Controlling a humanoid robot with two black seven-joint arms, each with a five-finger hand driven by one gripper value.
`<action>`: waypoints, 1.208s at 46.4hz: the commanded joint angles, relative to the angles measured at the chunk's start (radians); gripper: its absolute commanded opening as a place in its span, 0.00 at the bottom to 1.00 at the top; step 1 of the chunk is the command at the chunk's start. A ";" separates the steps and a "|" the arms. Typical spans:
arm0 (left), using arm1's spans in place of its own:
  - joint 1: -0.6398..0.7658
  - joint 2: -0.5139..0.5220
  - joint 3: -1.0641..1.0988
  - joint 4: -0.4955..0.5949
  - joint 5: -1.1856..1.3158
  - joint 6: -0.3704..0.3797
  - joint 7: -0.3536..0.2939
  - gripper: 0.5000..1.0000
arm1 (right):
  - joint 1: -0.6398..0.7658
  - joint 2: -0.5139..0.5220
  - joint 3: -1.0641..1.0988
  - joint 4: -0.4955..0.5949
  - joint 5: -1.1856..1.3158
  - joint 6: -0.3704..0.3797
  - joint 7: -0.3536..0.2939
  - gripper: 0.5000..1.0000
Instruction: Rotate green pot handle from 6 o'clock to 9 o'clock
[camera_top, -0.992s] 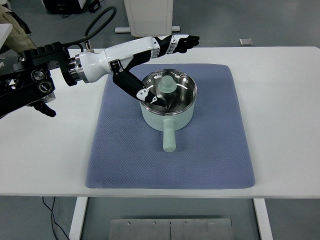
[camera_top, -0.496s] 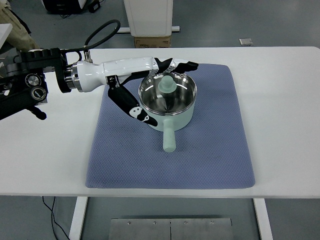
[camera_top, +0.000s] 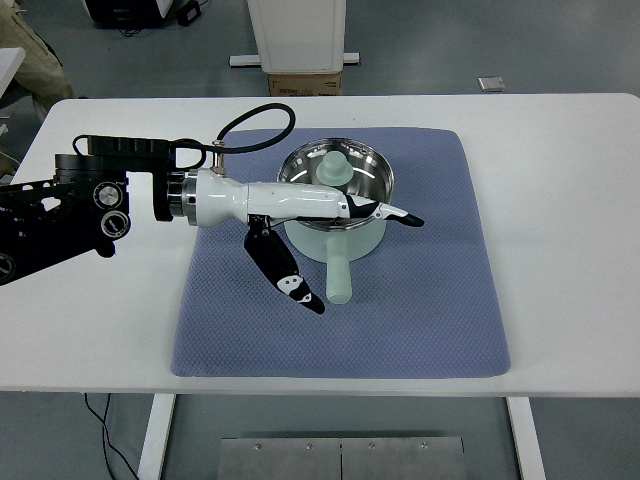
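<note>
A pale green pot (camera_top: 350, 238) with a shiny steel inside stands on the blue mat (camera_top: 430, 300), its green knobbed lid (camera_top: 335, 168) resting inside it. The pot's handle (camera_top: 339, 275) points toward the near edge, at 6 o'clock. My left hand (camera_top: 345, 250) reaches in from the left over the pot's near side. Its fingers (camera_top: 385, 212) stretch out across the front rim while the thumb (camera_top: 285, 275) hangs down left of the handle. The hand is open and holds nothing; the handle lies between thumb and fingers, with a gap to the thumb.
The mat lies on a white table (camera_top: 560, 200). My left arm's black base and cable (camera_top: 70, 205) sit at the table's left. A cardboard box (camera_top: 305, 82) and a white column stand beyond the far edge.
My left hand has moved lower and over the pot, from its far side to its near side. It now straddles the handle. The pot and handle have not moved.
</note>
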 joint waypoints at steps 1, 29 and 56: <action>0.000 -0.008 0.010 -0.001 0.022 0.000 0.000 1.00 | 0.000 0.000 0.000 0.000 0.000 0.000 0.000 1.00; -0.016 -0.081 0.050 0.008 0.201 0.000 0.000 1.00 | 0.000 0.000 0.000 0.000 0.000 0.000 0.000 1.00; -0.050 -0.125 0.103 0.070 0.347 0.000 0.000 1.00 | 0.000 0.000 0.000 0.000 0.000 0.000 0.000 1.00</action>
